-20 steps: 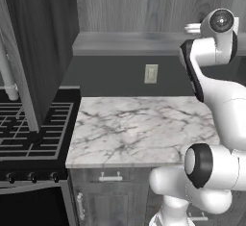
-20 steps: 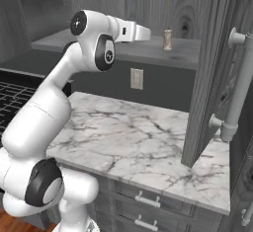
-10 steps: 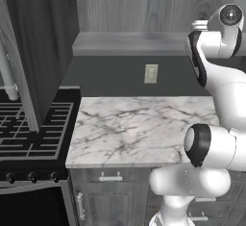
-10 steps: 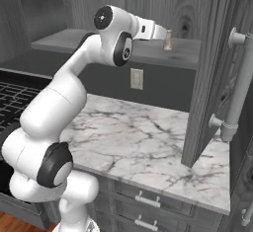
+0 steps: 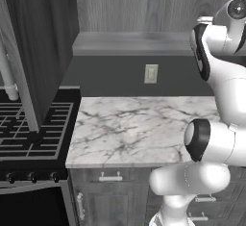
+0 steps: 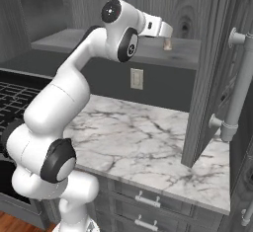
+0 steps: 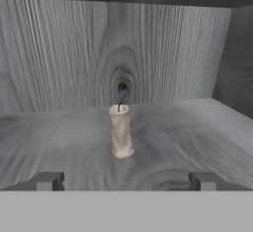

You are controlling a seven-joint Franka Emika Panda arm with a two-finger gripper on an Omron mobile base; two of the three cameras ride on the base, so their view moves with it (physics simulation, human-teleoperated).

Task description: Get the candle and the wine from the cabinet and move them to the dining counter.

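A: Where is the candle (image 7: pixel 121 131)?

B: Upright on the open cabinet's (image 7: pixel 64 53) grey wood-grain shelf, near the back panel, dark wick on top. No label or writing is readable on it.

A: And the gripper (image 7: pixel 126 180)?

B: Just short of it, fingers (image 7: pixel 47 180) spread wide, holding nothing; the candle stands centred beyond them. From the right, the white arm (image 6: pixel 74 88) reaches over a marble worktop (image 6: pixel 148 142) below, wall outlet (image 6: pixel 136 78) behind.
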